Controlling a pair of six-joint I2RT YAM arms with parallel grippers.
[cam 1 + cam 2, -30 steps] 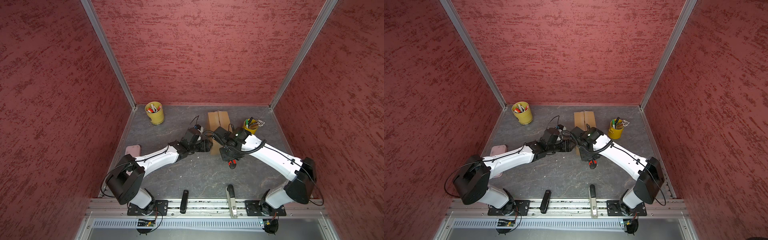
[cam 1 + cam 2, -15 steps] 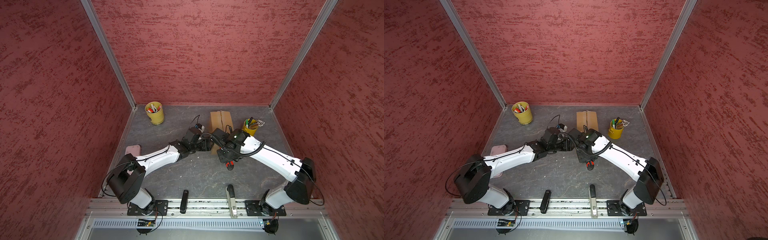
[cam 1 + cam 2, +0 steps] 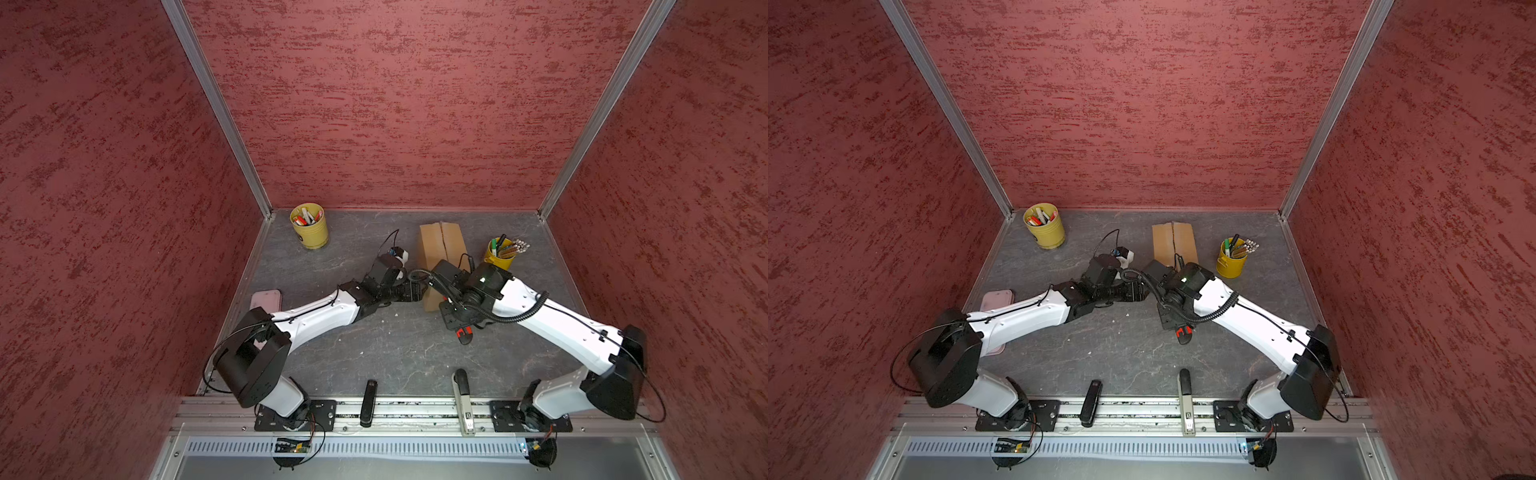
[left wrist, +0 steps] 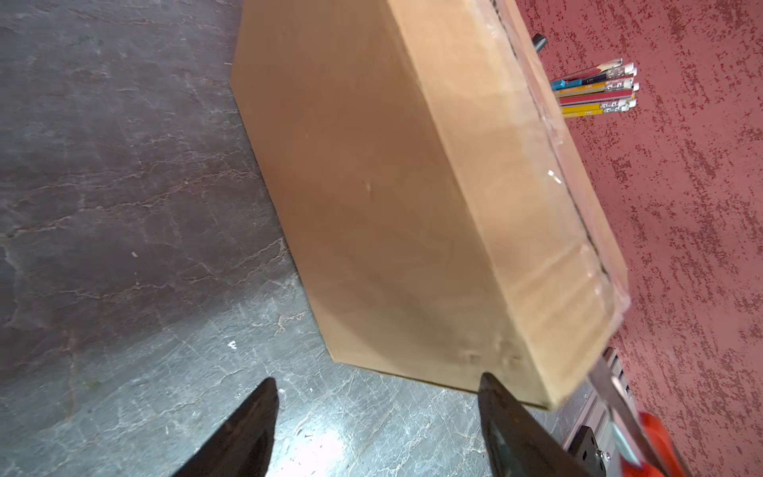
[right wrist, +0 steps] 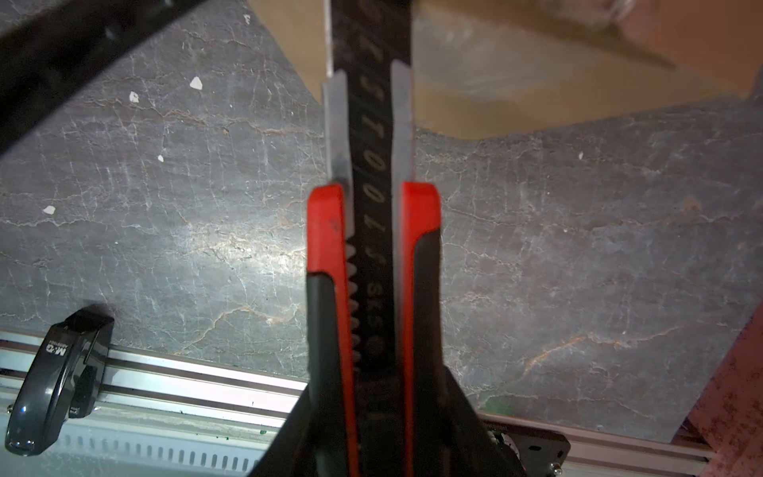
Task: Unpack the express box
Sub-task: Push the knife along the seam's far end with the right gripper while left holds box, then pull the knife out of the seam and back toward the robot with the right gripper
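Observation:
The express box is a closed brown carton with a taped centre seam, lying at the back middle of the grey table in both top views. My left gripper is open and empty just off the box's near left corner, with one fingertip close to the side wall. My right gripper is shut on a red and black utility knife. Its blade reaches to the box's near end. The knife's red end pokes out below the right wrist.
Yellow pen cups stand at the back left and just right of the box. A pink flat thing lies at the left edge. A black stapler and a grey one rest on the front rail.
The box's far end has shifted slightly to the right. My left gripper has barely moved. The right gripper has stayed at the near end with the knife.

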